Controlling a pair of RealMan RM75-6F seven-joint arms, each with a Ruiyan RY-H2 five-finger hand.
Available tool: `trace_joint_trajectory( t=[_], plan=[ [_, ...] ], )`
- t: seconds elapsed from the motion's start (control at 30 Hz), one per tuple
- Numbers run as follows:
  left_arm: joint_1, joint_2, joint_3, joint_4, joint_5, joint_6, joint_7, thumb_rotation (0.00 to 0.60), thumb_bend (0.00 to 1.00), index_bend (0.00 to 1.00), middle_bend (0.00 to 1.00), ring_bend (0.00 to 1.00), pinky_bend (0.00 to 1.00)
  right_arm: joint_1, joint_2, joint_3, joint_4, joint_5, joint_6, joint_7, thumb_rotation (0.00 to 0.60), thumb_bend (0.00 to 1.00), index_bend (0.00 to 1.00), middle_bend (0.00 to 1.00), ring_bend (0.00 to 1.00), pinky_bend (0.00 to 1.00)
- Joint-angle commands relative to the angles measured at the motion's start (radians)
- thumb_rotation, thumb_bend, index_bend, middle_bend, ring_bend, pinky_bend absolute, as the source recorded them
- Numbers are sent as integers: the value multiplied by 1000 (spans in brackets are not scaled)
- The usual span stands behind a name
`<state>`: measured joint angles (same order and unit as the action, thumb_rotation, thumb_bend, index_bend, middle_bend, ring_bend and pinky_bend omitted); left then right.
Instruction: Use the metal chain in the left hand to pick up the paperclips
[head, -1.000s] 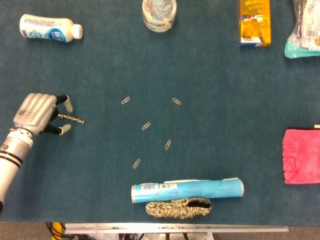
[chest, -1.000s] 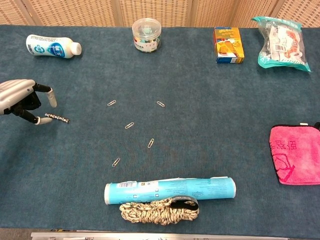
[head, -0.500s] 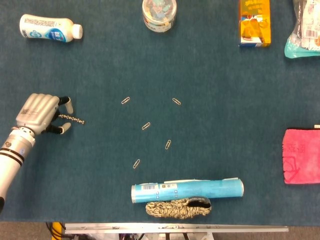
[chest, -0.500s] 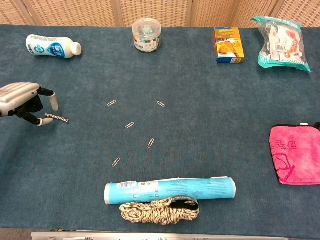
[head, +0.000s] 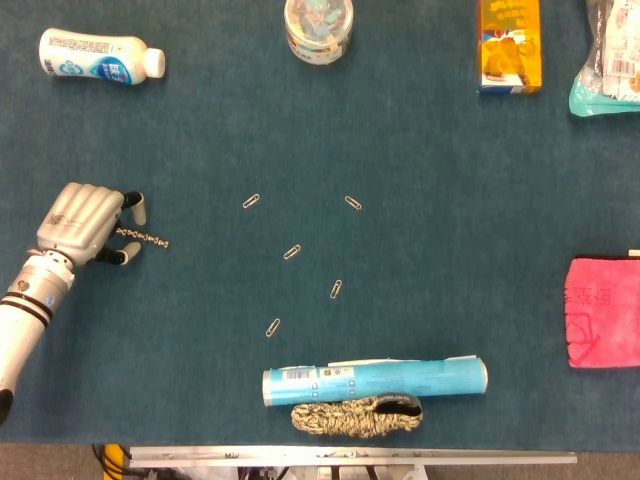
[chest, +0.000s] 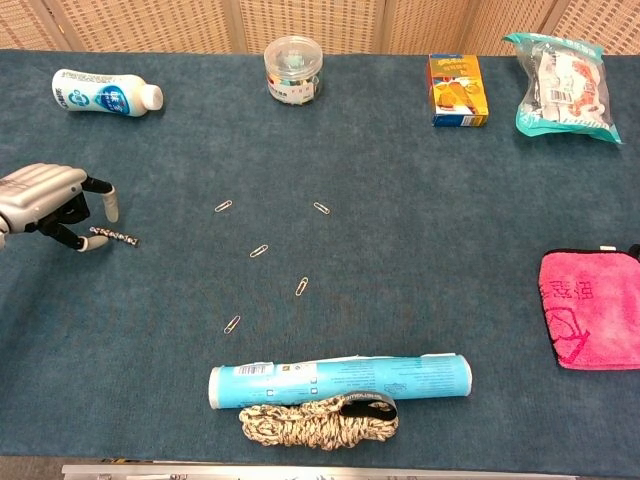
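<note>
A short metal chain (head: 144, 238) (chest: 114, 236) lies flat on the blue table at the left. My left hand (head: 82, 222) (chest: 45, 198) hovers over its left end. The thumb and a fingertip (head: 126, 257) are spread to either side of the chain, and no grip on it shows. Several paperclips are scattered in the middle of the table: one (head: 251, 201) nearest the chain, one (head: 353, 203) to its right, and others (head: 292, 252) (head: 336, 289) (head: 273, 327) nearer the front. My right hand is out of both views.
A white bottle (head: 100, 55), a clear jar (head: 318, 28), an orange box (head: 508, 45) and a plastic bag (head: 605, 60) line the far edge. A pink cloth (head: 603, 312) lies at the right. A blue tube (head: 373, 380) and a rope bundle (head: 355, 416) sit at the front.
My left hand has edged slightly right and tipped down over the chain's left end. The chain and paperclips have not moved.
</note>
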<state>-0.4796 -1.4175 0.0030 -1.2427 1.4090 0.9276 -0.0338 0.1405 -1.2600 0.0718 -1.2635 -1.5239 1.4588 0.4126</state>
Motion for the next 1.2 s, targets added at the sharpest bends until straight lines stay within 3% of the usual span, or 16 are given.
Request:
trace_joint_trajectory(
  t=[0.03, 1.2],
  plan=[
    [-1, -4, 3, 7, 3, 3, 6, 600, 259, 466, 1000, 1000, 1000, 1, -1, 0, 1, -1, -2, 1, 600, 0, 266, 264, 140, 481],
    [-43, -2, 5, 22, -54, -86, 59, 600, 264, 512, 1000, 1000, 1000, 3, -15, -2, 18, 4, -14, 16, 600, 0, 266, 264, 140, 480]
  ],
)
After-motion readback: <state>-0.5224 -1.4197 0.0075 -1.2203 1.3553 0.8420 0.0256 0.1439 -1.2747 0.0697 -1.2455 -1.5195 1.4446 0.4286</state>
